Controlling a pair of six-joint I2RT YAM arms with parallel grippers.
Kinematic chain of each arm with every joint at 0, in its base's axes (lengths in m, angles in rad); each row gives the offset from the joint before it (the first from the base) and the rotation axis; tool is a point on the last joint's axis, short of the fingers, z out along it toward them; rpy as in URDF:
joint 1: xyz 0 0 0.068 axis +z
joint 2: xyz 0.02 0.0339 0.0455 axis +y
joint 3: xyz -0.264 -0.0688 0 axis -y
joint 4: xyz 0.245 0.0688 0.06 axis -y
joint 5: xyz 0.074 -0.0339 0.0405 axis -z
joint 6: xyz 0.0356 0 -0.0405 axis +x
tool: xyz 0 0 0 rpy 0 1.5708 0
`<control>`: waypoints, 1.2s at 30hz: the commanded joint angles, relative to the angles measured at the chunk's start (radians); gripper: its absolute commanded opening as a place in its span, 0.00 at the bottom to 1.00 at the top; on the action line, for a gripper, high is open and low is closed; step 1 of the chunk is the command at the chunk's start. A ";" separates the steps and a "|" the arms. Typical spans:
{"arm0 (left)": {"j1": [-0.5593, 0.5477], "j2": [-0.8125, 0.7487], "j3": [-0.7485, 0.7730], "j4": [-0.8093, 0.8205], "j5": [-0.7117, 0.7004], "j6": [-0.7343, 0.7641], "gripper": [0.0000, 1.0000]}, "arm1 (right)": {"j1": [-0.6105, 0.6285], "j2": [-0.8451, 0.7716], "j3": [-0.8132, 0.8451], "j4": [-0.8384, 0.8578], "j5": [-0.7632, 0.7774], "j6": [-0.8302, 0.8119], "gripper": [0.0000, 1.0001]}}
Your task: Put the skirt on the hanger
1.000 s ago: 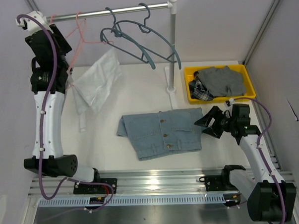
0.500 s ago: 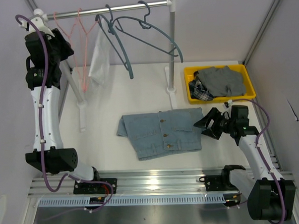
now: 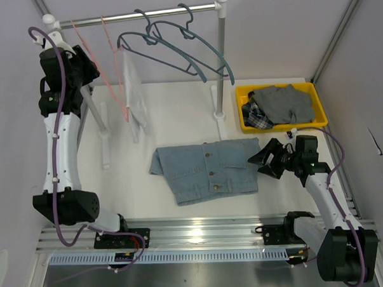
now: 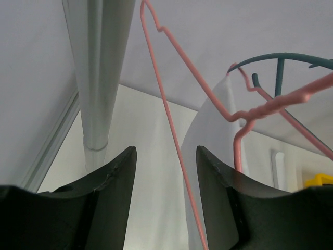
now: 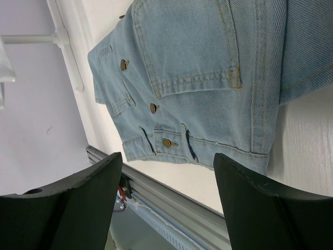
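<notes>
Thin pink wire hanger [image 3: 112, 65] hangs on the round metal rail [image 3: 163, 13], upper left, carrying a limp white cloth garment [image 3: 133, 95]. Only the left wrist view shows the left gripper [image 4: 165, 156] released, the wire passing ungripped between its spread black fingers. A pale-blue denim button skirt [image 3: 205, 168] lies flat, centre frame. The right gripper [image 3: 263, 158], spread wide and empty, is just beside its right edge.

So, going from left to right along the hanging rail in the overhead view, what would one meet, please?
Left arm → pink hanger → white garment hanging from it → teal hangers → the rack's upright post.
</notes>
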 commanded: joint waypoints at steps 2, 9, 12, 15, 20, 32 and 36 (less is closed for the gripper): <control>0.001 -0.109 -0.035 0.057 -0.009 -0.041 0.54 | 0.004 0.008 -0.002 0.030 -0.031 -0.020 0.77; -0.002 -0.189 -0.075 0.062 -0.069 -0.064 0.53 | 0.008 0.011 -0.002 0.026 -0.033 -0.030 0.77; -0.003 -0.209 -0.081 0.076 -0.061 -0.065 0.54 | 0.011 0.013 -0.003 0.029 -0.033 -0.033 0.77; -0.008 -0.198 -0.070 0.088 -0.027 -0.062 0.54 | 0.013 0.016 -0.006 0.034 -0.033 -0.031 0.77; -0.043 -0.138 -0.043 0.086 -0.055 -0.055 0.55 | 0.019 0.020 -0.005 0.041 -0.036 -0.026 0.77; -0.154 -0.106 -0.043 0.160 -0.182 -0.059 0.56 | 0.022 0.011 -0.003 0.027 -0.036 -0.042 0.77; -0.161 -0.095 -0.035 0.146 -0.239 -0.062 0.56 | 0.021 0.014 -0.005 0.029 -0.037 -0.045 0.77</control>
